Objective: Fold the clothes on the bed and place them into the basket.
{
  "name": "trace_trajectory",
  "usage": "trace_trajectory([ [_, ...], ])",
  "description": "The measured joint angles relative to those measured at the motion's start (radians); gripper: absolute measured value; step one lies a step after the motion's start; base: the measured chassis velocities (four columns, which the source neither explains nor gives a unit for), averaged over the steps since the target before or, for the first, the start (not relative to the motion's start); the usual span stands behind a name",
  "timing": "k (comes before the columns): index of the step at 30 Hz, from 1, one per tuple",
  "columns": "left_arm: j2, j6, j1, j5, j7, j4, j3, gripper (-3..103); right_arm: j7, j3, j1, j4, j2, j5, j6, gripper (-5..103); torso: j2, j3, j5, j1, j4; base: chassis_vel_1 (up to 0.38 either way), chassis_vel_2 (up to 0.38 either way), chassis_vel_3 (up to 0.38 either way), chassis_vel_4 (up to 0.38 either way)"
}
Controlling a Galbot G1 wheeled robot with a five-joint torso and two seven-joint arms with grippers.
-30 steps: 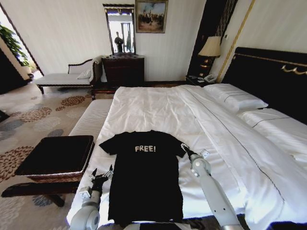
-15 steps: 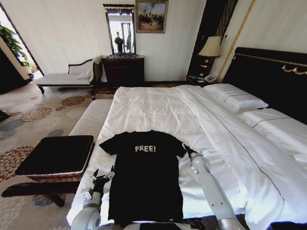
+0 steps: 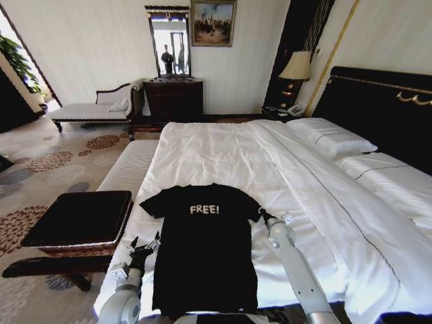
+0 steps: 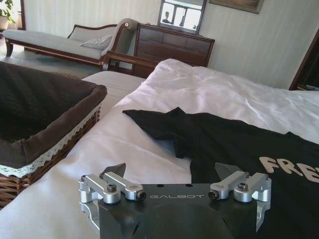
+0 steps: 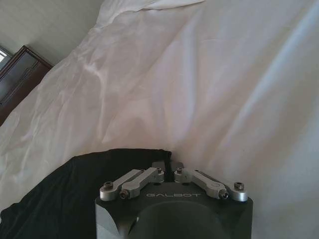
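Note:
The black T-shirt (image 3: 206, 250) with white "FREE!" lettering lies flat, chest up, near the foot of the white bed (image 3: 223, 152). My right gripper (image 3: 262, 214) is at the tip of the shirt's right sleeve; in the right wrist view its fingers (image 5: 160, 168) are closed together on the sleeve's black edge (image 5: 124, 159). My left gripper (image 3: 143, 246) hovers open over the sheet beside the shirt's left edge, below the left sleeve (image 4: 169, 124), with nothing between its fingers (image 4: 115, 170). The wicker basket (image 3: 74, 250) with a black fabric top stands left of the bed.
A white-striped bench (image 3: 125, 169) runs along the bed's left side behind the basket (image 4: 30, 169). Pillows (image 3: 331, 138) and the black headboard (image 3: 378, 108) are at the right. A chaise longue (image 3: 91, 110), dresser (image 3: 174, 100) and lamp (image 3: 295, 66) stand along the far wall.
My right gripper has moved down a little and closed at the sleeve tip. The left arm and the shirt's body have stayed put.

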Motion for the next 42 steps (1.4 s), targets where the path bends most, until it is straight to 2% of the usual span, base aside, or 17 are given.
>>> trace_trajectory([
  [5, -0.007, 0.000, -0.001, 0.000, 0.000, -0.001, 0.000, 100, 0.001, 0.001, -0.001, 0.006, -0.001, -0.001, 0.000, 1, 0.000, 0.000, 0.0000, 0.000, -0.0001, 0.000, 0.000, 0.000, 0.000],
  [14, -0.017, -0.002, 0.005, 0.000, -0.001, -0.007, 0.000, 100, 0.014, -0.004, -0.013, 0.049, -0.011, -0.009, -0.002, 1, 0.000, 0.000, 0.0001, 0.000, -0.0001, 0.000, 0.000, 0.000, 0.000],
  [21, -0.025, -0.004, 0.004, 0.001, 0.000, -0.010, 0.000, 100, 0.033, -0.040, -0.036, 0.196, -0.029, -0.024, -0.011, 1, 0.000, 0.000, -0.0001, 0.000, -0.0002, 0.000, 0.000, 0.000, 0.000],
  [27, -0.028, -0.008, 0.010, 0.001, 0.003, -0.011, -0.005, 100, 0.086, -0.098, -0.047, 0.355, -0.024, 0.019, -0.045, 1, 0.000, 0.000, -0.0003, 0.000, -0.0001, 0.000, 0.000, 0.000, 0.000],
  [31, -0.028, -0.012, 0.021, 0.001, 0.004, -0.014, -0.012, 100, 0.106, -0.132, -0.042, 0.399, -0.013, 0.039, -0.059, 1, 0.000, 0.000, -0.0003, 0.000, 0.0000, 0.000, 0.000, 0.000, 0.000],
  [42, -0.020, -0.017, 0.040, 0.000, 0.006, -0.026, -0.027, 100, 0.094, -0.215, -0.028, 0.337, 0.035, -0.029, -0.069, 1, 0.000, 0.000, -0.0001, 0.000, -0.0002, 0.000, 0.000, 0.000, 0.000],
])
